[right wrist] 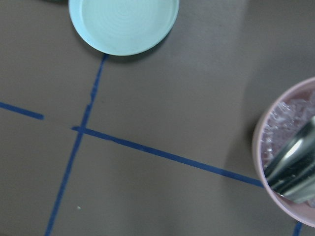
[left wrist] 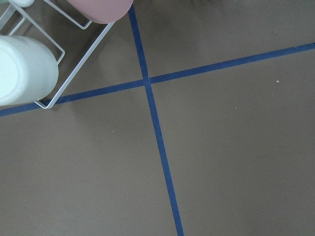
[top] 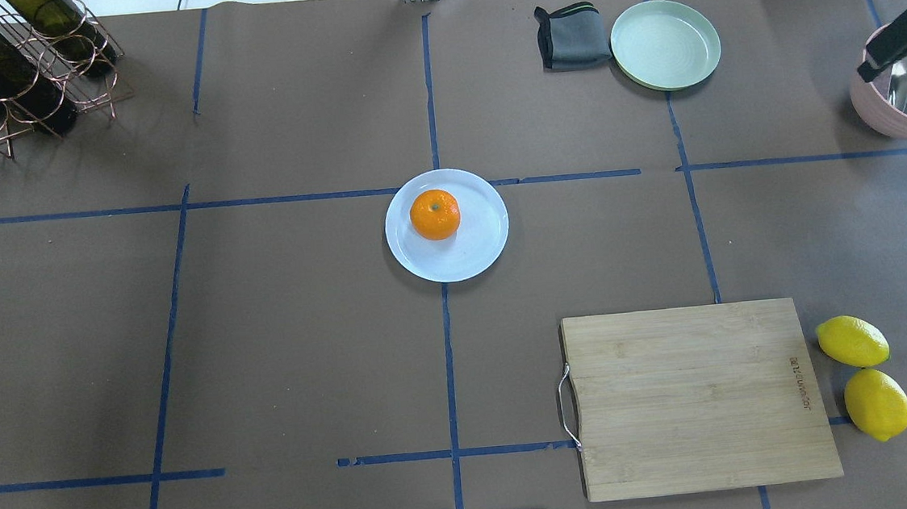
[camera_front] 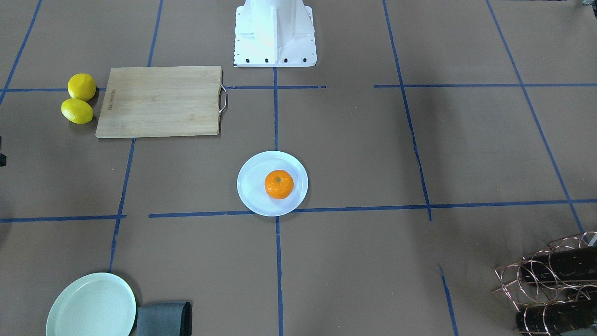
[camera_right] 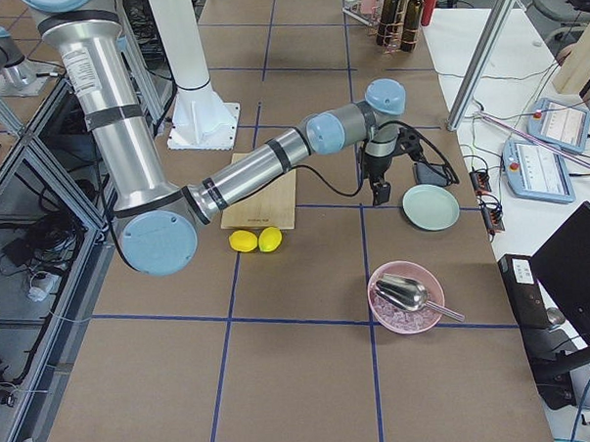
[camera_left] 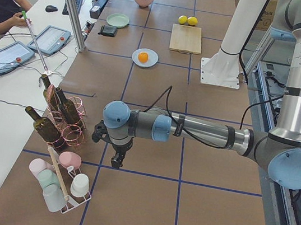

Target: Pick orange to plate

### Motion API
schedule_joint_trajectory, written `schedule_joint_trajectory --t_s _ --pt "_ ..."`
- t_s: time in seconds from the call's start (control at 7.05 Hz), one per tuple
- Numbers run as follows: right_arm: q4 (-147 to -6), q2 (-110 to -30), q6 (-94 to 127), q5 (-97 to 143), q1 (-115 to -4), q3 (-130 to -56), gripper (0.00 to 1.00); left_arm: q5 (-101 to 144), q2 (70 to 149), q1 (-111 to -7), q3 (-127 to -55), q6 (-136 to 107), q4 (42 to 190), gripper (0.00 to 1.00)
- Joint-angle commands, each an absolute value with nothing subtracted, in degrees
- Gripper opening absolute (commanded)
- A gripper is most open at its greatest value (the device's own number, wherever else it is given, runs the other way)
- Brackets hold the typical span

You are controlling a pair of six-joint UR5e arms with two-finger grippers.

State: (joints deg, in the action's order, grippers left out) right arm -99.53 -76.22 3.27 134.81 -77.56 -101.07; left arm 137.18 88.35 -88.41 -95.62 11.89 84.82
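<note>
Apparently done: the orange point(top: 434, 215) sits on the bluish-white plate point(top: 477, 250), mid-table. The left gripper point(camera_left: 116, 163) and right gripper point(camera_right: 377, 191) hang well apart from it, and I can't tell whether either is open or clenched. You likely need no further move.

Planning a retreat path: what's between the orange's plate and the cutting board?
Nothing: in the overhead view the stretch from the plate to the cutting board is bare brown table cover.
</note>
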Motion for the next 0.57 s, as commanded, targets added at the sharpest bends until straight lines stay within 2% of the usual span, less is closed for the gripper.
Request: schedule_joint_trajectory --t_s 0.0,0.14,0.43 --pt "-99.23 -79.71 -14.17 137.81 -86.88 -91.54 1.0 137.2 88.33 -88.5 -95.62 11.78 84.81 1.0" --pt "-99.14 -80.85 -19.2 138.25 -90.14 -87.67 1.0 137.2 88.33 -88.51 -95.62 11.78 84.81 1.0" --pt "-99.14 -82.44 -19.6 138.95 -94.38 -86.22 1.0 137.11 88.24 -88.51 -95.54 11.87 84.81 1.0"
